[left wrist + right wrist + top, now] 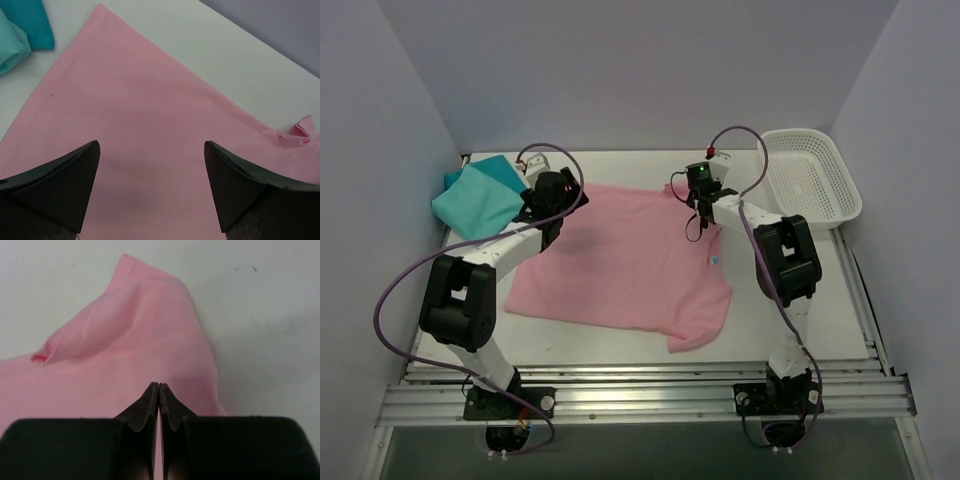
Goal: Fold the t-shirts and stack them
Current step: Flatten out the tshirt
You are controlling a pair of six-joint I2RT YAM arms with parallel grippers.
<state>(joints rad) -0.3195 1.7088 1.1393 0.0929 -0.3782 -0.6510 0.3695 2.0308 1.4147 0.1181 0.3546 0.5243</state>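
White table point(620, 340), plain grey walls point(640, 70)

**White bench, three things on it**

The bench point(800, 300) is a pale, flat surface. A pink t-shirt point(620, 260) lies spread across its middle, mostly flat, with one sleeve reaching towards the near right and the far right corner bunched up. A teal t-shirt point(480, 197) sits folded at the far left corner, just beside the pink one. A white mesh basket point(815, 185) stands at the far right.

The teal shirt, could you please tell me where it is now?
In the top view, the teal shirt lies folded at the far left, beside the left gripper and the pink shirt.
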